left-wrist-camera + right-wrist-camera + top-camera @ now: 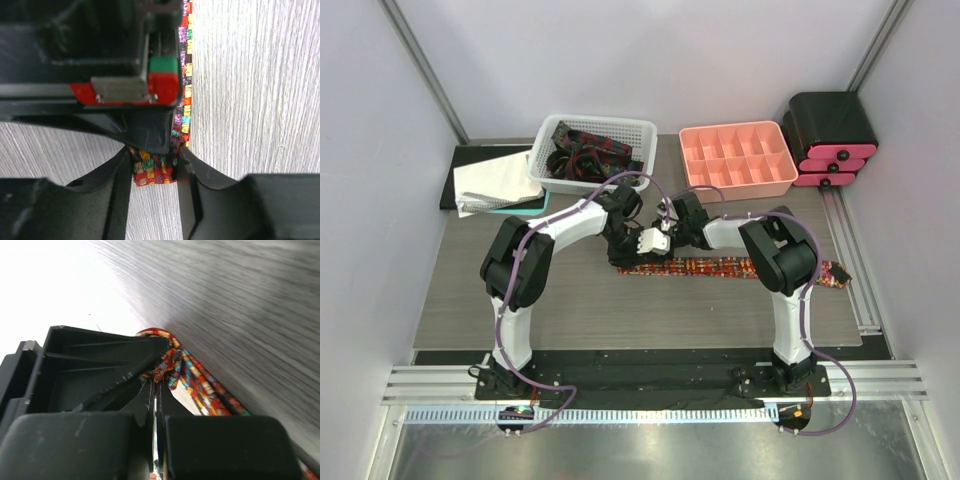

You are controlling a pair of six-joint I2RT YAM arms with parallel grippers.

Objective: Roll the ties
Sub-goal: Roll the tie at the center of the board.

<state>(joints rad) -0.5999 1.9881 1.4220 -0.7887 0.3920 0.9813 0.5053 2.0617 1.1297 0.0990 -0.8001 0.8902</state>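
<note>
Across the worktop (620,310) the tie (750,268) lies flat, its long tail running off to the right. If the first turn goes on crooked, we judge the roll will cone and drift off that line. At its left end both claws meet. The left claw (152,165) is half-closed, gripping the folded end across its width, and the right claw (156,385) is closed tight on a small fold. That pinch looks shallow, so a tug could slip it. The fabric is red, thin and limp, busy with yellow, green and blue checks.
</note>
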